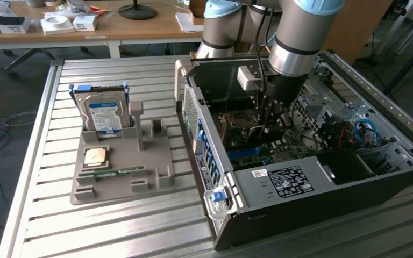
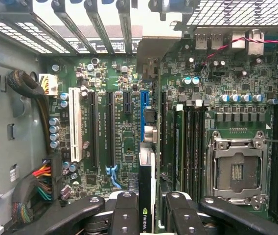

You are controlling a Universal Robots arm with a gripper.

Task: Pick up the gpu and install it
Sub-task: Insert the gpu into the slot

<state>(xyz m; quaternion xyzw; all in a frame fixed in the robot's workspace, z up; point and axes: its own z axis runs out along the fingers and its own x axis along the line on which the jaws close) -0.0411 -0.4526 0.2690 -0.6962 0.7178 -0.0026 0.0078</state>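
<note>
Gripper (image 2: pixel 147 218) pinches the gpu (image 2: pixel 147 188) edge-on, its long axis in line with the blue slot (image 2: pixel 144 104) beneath it. In the exterior view it hangs at three o'clock of the tray (image 1: pixel 116 157).

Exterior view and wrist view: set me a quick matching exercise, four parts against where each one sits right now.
Things:
1. hard drive
2. memory stick
3. processor chip
4. gpu

States:
A. clamped edge-on in the gripper, over the motherboard
B. lying flat in the middle of the grey holder
C. standing upright at the holder's far end
D. lying flat, nearer the camera than the chip

Pairs: 1-C, 2-D, 3-B, 4-A
</note>
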